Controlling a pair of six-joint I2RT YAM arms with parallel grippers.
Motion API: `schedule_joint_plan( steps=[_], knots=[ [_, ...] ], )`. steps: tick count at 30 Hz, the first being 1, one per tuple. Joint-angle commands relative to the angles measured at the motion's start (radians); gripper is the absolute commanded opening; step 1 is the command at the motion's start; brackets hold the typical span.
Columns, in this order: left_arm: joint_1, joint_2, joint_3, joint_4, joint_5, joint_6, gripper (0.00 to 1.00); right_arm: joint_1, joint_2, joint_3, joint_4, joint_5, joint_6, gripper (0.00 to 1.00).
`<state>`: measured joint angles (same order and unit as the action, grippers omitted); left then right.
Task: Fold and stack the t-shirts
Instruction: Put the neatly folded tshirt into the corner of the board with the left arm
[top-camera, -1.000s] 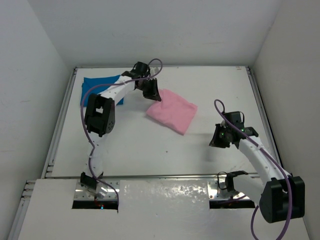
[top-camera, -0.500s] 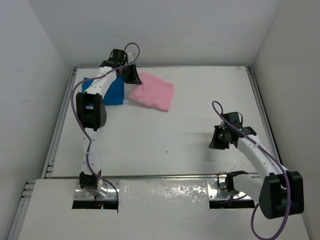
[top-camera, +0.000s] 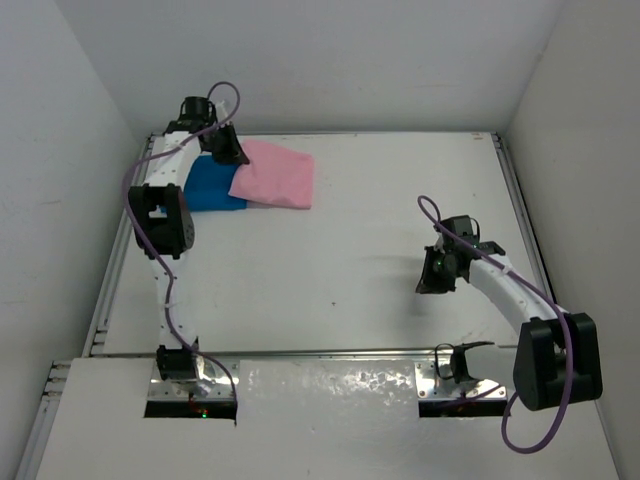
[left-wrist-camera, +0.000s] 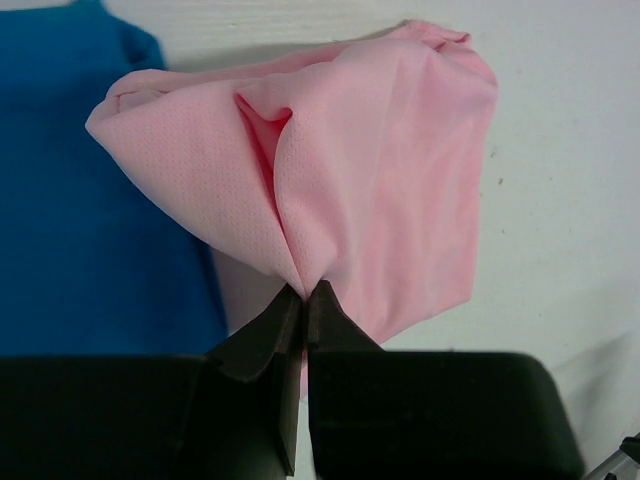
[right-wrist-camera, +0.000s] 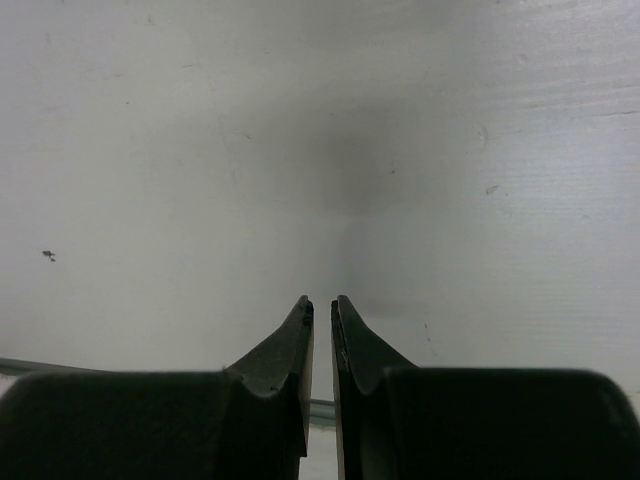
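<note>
The light pink t-shirt (top-camera: 278, 176) lies folded at the back left of the table, its left edge overlapping the blue t-shirt (top-camera: 210, 186), a folded rectangle. My left gripper (top-camera: 229, 150) is shut on a pinched edge of the pink cloth. In the left wrist view the pink shirt (left-wrist-camera: 380, 170) bunches up from the left gripper (left-wrist-camera: 303, 292), with the blue shirt (left-wrist-camera: 90, 200) to the left. My right gripper (top-camera: 430, 276) hovers low over bare table at the right. In the right wrist view that right gripper (right-wrist-camera: 320, 306) holds nothing, and its jaws stand nearly together with only a thin slit between them.
White walls enclose the table (top-camera: 330, 270) on three sides. Metal rails run along its left edge (top-camera: 115, 250) and right edge (top-camera: 525, 220). Purple cables loop off both arms.
My left gripper has dragged the pink shirt left and toward the back, from the table's middle onto the edge of the blue shirt. The right arm has barely moved.
</note>
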<state>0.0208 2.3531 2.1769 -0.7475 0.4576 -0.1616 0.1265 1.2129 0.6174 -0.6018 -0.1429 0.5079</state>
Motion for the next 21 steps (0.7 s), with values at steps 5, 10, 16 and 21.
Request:
schedule_joint_plan(
  steps=[5,10,16,21],
  knots=[
    [0.132,-0.104,0.006,0.02,0.013,0.025,0.0,-0.004,-0.001,0.035,0.01,-0.007,-0.023,0.11],
    [0.177,-0.13,-0.006,0.04,0.038,0.01,0.0,-0.004,0.011,0.028,0.019,-0.003,-0.023,0.11],
    [0.223,-0.183,-0.037,0.036,0.059,0.019,0.0,-0.004,0.033,0.05,0.022,-0.006,-0.026,0.11],
    [0.274,-0.173,-0.052,0.023,0.084,0.031,0.0,-0.005,0.033,0.05,0.014,0.002,-0.029,0.11]
  ],
)
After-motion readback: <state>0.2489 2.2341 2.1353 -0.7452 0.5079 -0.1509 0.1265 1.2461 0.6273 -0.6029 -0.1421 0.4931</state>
